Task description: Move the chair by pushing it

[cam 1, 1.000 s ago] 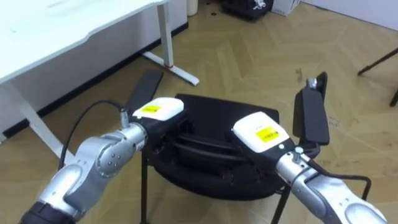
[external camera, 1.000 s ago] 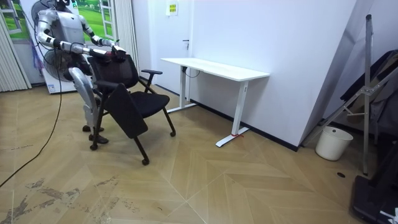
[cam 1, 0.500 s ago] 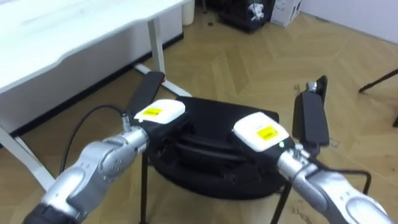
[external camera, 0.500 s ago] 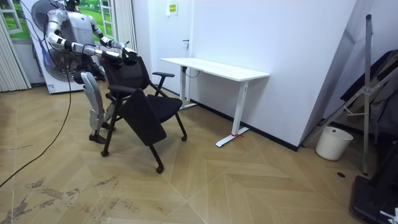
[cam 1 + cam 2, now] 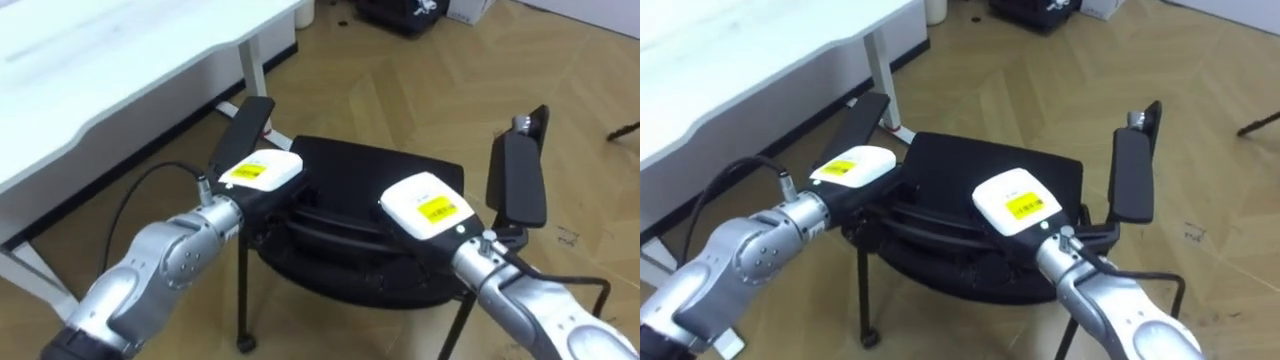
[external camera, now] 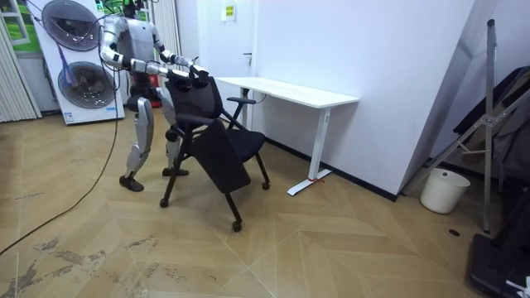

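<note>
Writing: yellow sticker (image 5: 244, 173) on each hand's white back cover; print too small to read.
Left hand (image 5: 275, 167): on the left end of the chair back's top edge; grasp cannot be told, dark against dark.
Right hand (image 5: 428, 205): laid on the right end of that edge; grasp cannot be told.
Black office chair (image 5: 385, 170): on the wood parquet floor (image 5: 400, 90), straight ahead of the robot, seat facing away; left armrest (image 5: 245, 125) near the white desk (image 5: 120, 60).
Since a second ago: robot and chair have gone rightward in the room view, closer to the desk; desk unmoved.
Room view: robot stands behind the chair, one leg trailing; stacked white washing machines (image 6: 70, 58) behind it; white bucket (image 6: 436, 190) far right.
</note>
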Robot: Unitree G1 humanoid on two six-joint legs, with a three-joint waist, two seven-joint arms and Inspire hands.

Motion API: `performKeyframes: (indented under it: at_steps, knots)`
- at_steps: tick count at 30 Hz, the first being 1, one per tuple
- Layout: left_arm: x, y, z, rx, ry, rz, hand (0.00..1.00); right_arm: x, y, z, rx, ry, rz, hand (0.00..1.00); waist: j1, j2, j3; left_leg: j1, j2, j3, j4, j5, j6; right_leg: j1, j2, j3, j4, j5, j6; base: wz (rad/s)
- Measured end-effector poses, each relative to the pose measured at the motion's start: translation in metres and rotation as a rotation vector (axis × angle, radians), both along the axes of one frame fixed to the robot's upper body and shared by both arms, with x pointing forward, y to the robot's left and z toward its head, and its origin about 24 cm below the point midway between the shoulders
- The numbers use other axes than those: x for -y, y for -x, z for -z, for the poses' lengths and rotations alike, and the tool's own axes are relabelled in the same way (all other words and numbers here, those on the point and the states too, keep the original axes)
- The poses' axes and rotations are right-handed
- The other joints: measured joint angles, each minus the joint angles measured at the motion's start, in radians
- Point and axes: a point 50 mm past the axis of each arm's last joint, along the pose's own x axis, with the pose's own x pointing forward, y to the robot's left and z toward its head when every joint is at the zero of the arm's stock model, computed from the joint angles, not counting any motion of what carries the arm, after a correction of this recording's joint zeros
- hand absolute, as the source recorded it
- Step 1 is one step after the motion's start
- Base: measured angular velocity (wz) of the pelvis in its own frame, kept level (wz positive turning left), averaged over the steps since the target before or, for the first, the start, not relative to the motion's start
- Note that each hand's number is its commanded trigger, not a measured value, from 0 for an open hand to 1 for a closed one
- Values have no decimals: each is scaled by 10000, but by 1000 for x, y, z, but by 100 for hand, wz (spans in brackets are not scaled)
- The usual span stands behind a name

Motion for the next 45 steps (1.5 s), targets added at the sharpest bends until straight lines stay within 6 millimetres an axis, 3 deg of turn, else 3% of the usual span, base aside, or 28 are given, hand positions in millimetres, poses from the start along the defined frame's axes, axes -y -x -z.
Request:
performKeyframes:
  at_steps: [2,4,6,7,8,9,10,11,12,13,15,16,17,18,19,20,23,26,29,32,33,35,38,40,45]
  knots:
    - [0,-1,0,19,12,-39,100,0,-1,-1,41,3,-34,100,6,-82,20,206,-256,-168,67,-171,96,-189,-276,152,985,264,70,36]
    - [-1,-1,2,-51,-50,-48,100,-2,-1,3,-74,-97,20,100,173,-67,28,383,-247,-347,107,-381,51,-186,-210,227,1326,679,43,24]
    - [-2,-1,4,-104,-122,-47,100,-4,0,7,-245,-170,67,100,376,-3,68,591,-105,-671,176,-598,-55,-188,-18,195,1690,1348,20,23]
    - [-3,-1,6,-142,-198,-32,100,-4,1,12,-375,-164,82,100,496,76,91,782,33,-933,137,-724,-120,-317,129,219,2052,1989,51,33]
    - [-4,-1,5,-94,-267,-6,100,-5,1,13,-382,-235,84,100,641,264,167,858,220,-1259,84,-913,-185,-552,287,305,2481,2166,-43,24]
    - [-4,-1,5,-49,-251,16,100,-7,1,13,-350,-285,92,100,765,285,168,853,240,-1365,54,-1009,-130,-812,422,517,2618,1860,-33,13]
    - [-6,-2,3,32,-246,-40,100,-9,-1,11,-262,-300,54,100,958,341,198,931,209,-1683,-103,-1001,-172,-1361,684,853,2695,1171,-148,12]
    - [-9,-2,4,0,-255,-147,100,-12,-3,10,-238,-210,-23,100,1109,507,292,1102,214,-2031,-310,-949,-238,-1893,1039,1050,2432,723,-292,22]
    - [-10,-2,4,-17,-218,-212,100,-13,-4,9,-236,-186,-73,100,1126,580,324,1190,226,-2250,-427,-914,-291,-2135,1214,1151,2090,586,-389,56]
    - [-11,-1,5,-87,-229,-265,100,-16,-4,10,-262,-194,-89,100,1100,582,308,1352,189,-2673,-702,-751,-490,-2560,1511,1514,1157,535,-455,91]
    - [-14,1,8,-151,-264,-381,100,-19,-3,11,-344,-151,-151,100,988,519,287,1562,123,-3415,-871,-664,-708,-2953,1656,2271,-542,796,-507,127]
    - [-15,0,8,-153,-264,-443,100,-21,-3,10,-376,-154,-184,100,760,438,274,1523,24,-4052,-651,-787,-902,-3077,1535,2917,-1392,1414,-333,148]
    - [-17,1,9,-189,-280,-489,100,-22,-3,9,-372,-53,-251,100,786,319,181,1427,-54,-4428,-377,-985,-1157,-3065,1416,2603,-1276,2020,-588,140]
    - [-15,2,10,-211,-278,-521,100,-21,-3,10,-404,40,-247,100,805,391,116,1394,35,-4522,-280,-1047,-1227,-2939,1431,2240,-1306,1899,-677,106]
    - [-13,3,11,-235,-225,-540,100,-19,-4,10,-447,145,-186,100,817,472,54,1405,291,-4535,-260,-1033,-1266,-2695,1532,1669,-1539,1861,-945,96]
    - [-12,3,11,-196,-177,-487,100,-16,-5,9,-402,247,-169,100,836,488,57,1435,542,-4422,-390,-957,-1403,-2489,1640,1275,-1690,1907,-1224,89]
    - [-10,2,9,-83,-5,-492,100,-13,-12,2,-288,541,-410,100,1055,490,55,1479,933,-4035,-645,-813,-1716,-2198,1796,688,-1767,1640,-1534,60]
    - [-10,3,8,-33,-5,-545,100,-13,-13,1,-205,552,-433,100,1110,483,59,1460,1105,-4011,-812,-723,-1860,-1921,1839,43,-1853,1372,-1701,57]
    - [-9,2,5,70,-14,-589,100,-12,-14,-1,-138,540,-430,100,1019,449,64,1348,1189,-3971,-923,-591,-1990,-1704,1839,-519,-1921,1233,-1777,65]
    - [-7,1,6,22,-133,-646,100,-12,-15,0,-281,590,-402,100,798,392,92,1380,1510,-2845,-1008,-446,-2085,-1113,1859,-1434,-2263,1099,-1799,78]
    - [-7,1,6,29,-138,-641,100,-12,-15,0,-293,593,-408,100,792,355,115,1384,1548,-2709,-1007,-417,-2084,-1021,1857,-1555,-2325,1065,-1811,56]
    - [-7,1,6,8,-154,-612,100,-12,-14,1,-368,610,-434,100,731,320,120,1347,1811,-1845,-717,-387,-2100,-748,1897,-2018,-2554,1008,-1860,52]
    - [-6,2,7,-143,-180,-578,100,-11,-14,3,-455,609,-472,100,682,301,135,1162,2002,-1158,-169,-407,-2049,-408,1922,-2386,-2703,854,-1830,45]
    - [-6,2,9,-211,-157,-588,100,-10,-14,4,-520,589,-481,100,516,313,143,972,2037,-1101,300,-453,-1974,-223,1924,-2638,-2683,696,-1781,49]
    - [-7,5,14,-442,-83,-703,100,-11,-14,6,-651,540,-527,100,591,411,133,815,2098,-1115,997,-529,-1850,87,1902,-2751,-2572,458,-1738,15]
